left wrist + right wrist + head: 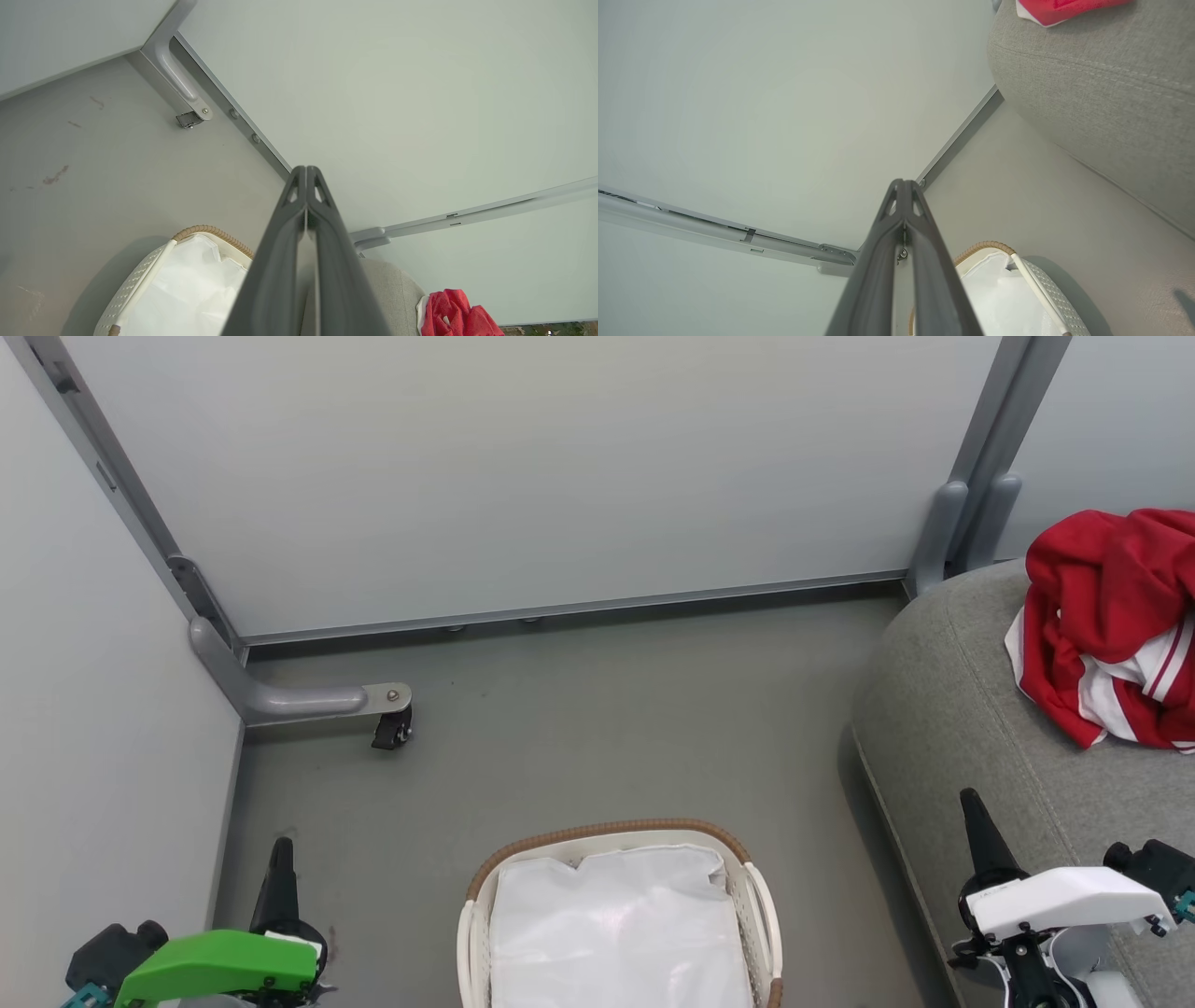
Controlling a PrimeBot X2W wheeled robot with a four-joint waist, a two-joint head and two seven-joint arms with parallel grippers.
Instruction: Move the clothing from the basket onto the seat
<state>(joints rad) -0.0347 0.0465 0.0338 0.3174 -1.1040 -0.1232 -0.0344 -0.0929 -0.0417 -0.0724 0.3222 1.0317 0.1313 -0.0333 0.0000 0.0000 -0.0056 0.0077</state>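
Clothing (1111,616), red with white panels and thin stripes, is lying in a crumpled heap on the seat (952,728), ahead of your right gripper (973,812) and off to its right, well apart from the jaws. Those jaws are sitting pressed together, gripping nothing, and they are pointing up over the seat's rounded near edge. Your left gripper (280,863) is resting the same way, its jaws together and empty.

The basket (607,828) is standing on the floor (579,728) between your two grippers, to the right of the left jaws and to the left of the right ones. Its far rim is lying about level with both sets of tips. A wrinkled white lining (616,933) is covering its inside.

You are facing a dull grey-green floor closed in by pale wall panels (523,476) in grey metal frames. A few faint brown smudges (56,175) are marking the floor to the left of the left jaws in the left wrist view.

Ahead of the left jaws, and slightly to their right, a small black caster (390,730) is hanging from a grey bracket (299,700) that is curving out from the corner frame. Ahead of the right jaws, two grey posts (971,523) are rising where the panels are meeting behind the seat. A strip of floor is separating the basket from the seat's side.
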